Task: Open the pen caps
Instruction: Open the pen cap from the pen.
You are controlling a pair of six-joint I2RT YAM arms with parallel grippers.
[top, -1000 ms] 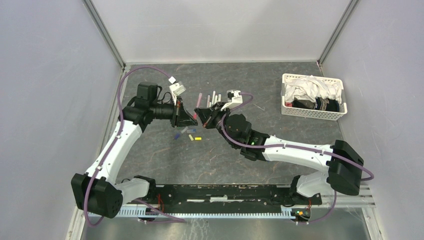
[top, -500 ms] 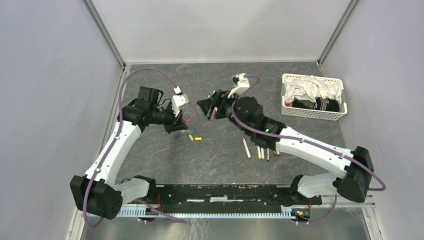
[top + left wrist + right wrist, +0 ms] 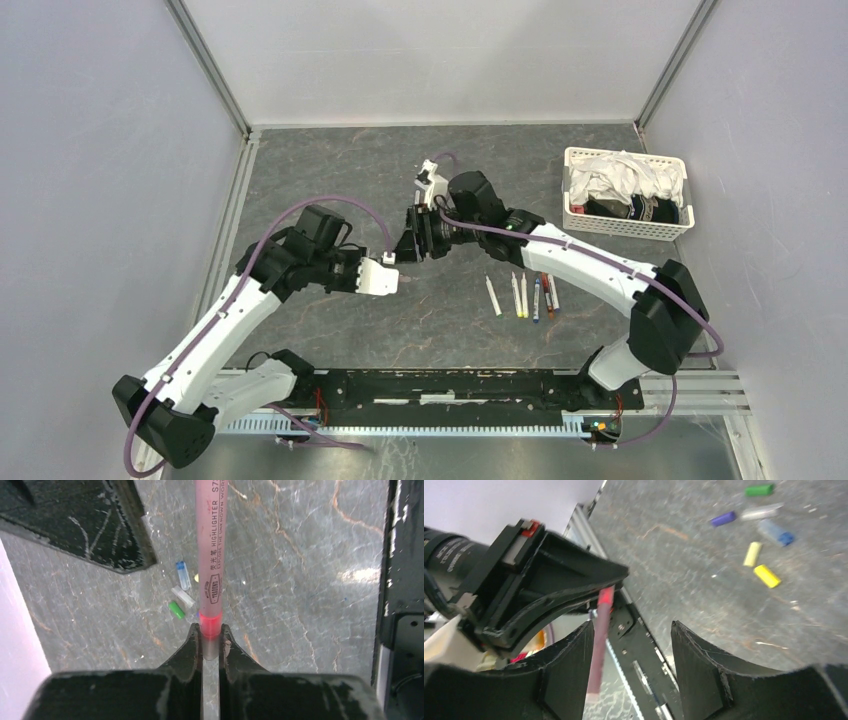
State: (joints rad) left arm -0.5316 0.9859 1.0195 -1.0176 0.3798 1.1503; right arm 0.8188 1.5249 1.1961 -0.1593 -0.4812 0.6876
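My left gripper [image 3: 211, 635] is shut on the red end of a pink highlighter pen [image 3: 212, 555], which sticks straight out ahead of it. My right gripper [image 3: 631, 630] faces it, open, with its jaws on either side of the pen's [image 3: 599, 645] far end; the pen runs close along one finger [image 3: 569, 665]. From above, the two grippers meet at mid-table, left [image 3: 398, 260] and right [image 3: 418, 240]. Loose pen caps lie on the table below: green [image 3: 759, 489], purple [image 3: 723, 518], blue [image 3: 776, 532], two yellow [image 3: 767, 575]. Several pens [image 3: 520, 295] lie right of centre.
A white basket [image 3: 574, 190] of cloths stands at the back right. The grey table [image 3: 330, 170] is walled at the back and sides. A black rail [image 3: 450, 385] with the arm bases runs along the near edge.
My right gripper was shut and now stands open; its arm swung round to face the left gripper. My left arm drew nearer, still holding the pink pen.
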